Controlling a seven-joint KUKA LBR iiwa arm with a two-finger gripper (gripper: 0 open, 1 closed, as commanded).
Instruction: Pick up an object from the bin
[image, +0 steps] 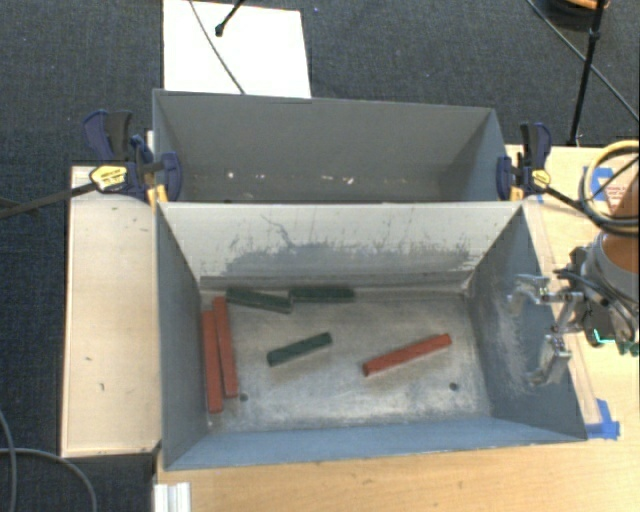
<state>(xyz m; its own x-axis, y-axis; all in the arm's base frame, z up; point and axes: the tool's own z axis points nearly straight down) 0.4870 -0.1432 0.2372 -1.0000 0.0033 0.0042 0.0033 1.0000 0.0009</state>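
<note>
Camera view puts the gripper above the bin's right sloped wall; whether it is spread or closed I cannot tell. The nearest red bar lies flat mid-floor, so descending here risks striking the wall.

Single camera, up high over the bin, tilted down at a slant.

Here's our view: we're looking down from above and a touch to one side, so the wall far from us leans open and the floor sits mid-shot. The hand sits at the right edge of the view, over the sloping wall nearest it, with the whole bin spread out beyond it. We're far enough back to catch every rim, the worktop near the hand, and dark carpet beyond.
</note>
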